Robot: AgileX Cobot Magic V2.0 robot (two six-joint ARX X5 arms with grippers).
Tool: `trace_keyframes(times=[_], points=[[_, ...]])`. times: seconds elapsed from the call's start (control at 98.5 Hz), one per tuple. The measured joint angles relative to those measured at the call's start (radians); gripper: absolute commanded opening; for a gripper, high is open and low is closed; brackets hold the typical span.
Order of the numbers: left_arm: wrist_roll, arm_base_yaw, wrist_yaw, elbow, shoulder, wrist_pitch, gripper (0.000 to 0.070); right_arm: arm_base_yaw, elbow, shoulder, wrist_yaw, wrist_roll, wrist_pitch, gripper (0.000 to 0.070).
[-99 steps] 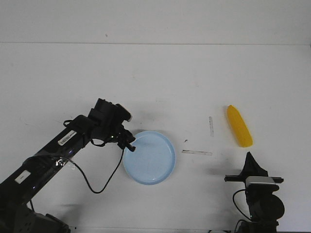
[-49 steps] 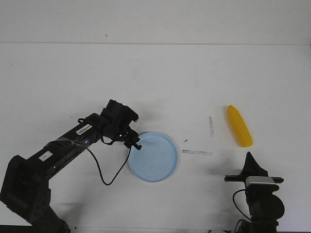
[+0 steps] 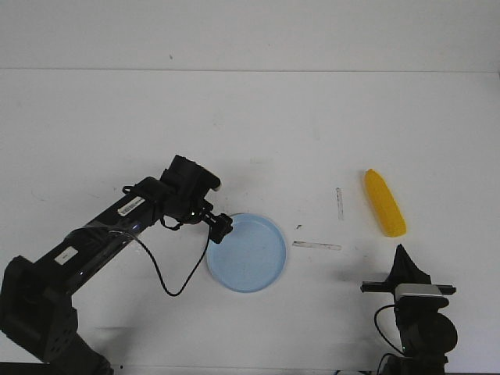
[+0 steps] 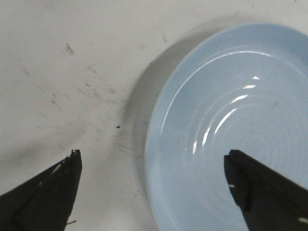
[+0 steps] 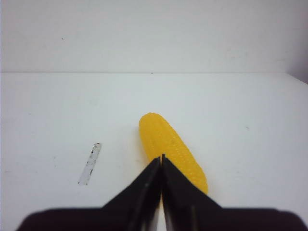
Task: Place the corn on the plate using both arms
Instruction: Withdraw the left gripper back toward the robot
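Note:
The pale blue plate (image 3: 250, 258) lies near the middle of the table. My left gripper (image 3: 221, 228) is open at the plate's left rim. In the left wrist view the left gripper (image 4: 153, 155) straddles that rim, with one finger over the table and one over the plate (image 4: 226, 110), holding nothing. The yellow corn (image 3: 384, 203) lies on the table at the right, away from the plate. My right gripper (image 3: 401, 254) is shut and empty just in front of the corn. In the right wrist view the right gripper (image 5: 162, 157) points at the corn (image 5: 166, 137).
Two worn strips of tape (image 3: 316, 245) (image 3: 340, 203) lie flat on the white table between the plate and the corn. One strip also shows in the right wrist view (image 5: 90, 163). A black cable (image 3: 168, 285) hangs from the left arm beside the plate.
My left arm has reached further right, and the plate has shifted slightly right with it. The corn and the right arm have not moved.

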Motion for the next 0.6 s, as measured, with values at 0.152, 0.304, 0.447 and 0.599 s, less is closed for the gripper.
trace_keyframes(times=[0.152, 0.304, 0.447, 0.599], points=[[-0.001, 0.020, -0.142, 0.055, -0.114, -0.011, 0.0571, 0.000, 0.000, 0.000, 0.000, 0.000, 0.000, 0.0006], [-0.002, 0.087, -0.192, 0.055, -0.259, 0.017, 0.0569, 0.000, 0.000, 0.000, 0.000, 0.000, 0.000, 0.0006], [-0.010, 0.184, -0.218, 0.055, -0.383, 0.010, 0.0511, 0.000, 0.000, 0.000, 0.000, 0.000, 0.000, 0.0006], [-0.017, 0.323, -0.230, 0.008, -0.517, 0.009, 0.0436, 0.000, 0.000, 0.000, 0.001, 0.000, 0.000, 0.0006]])
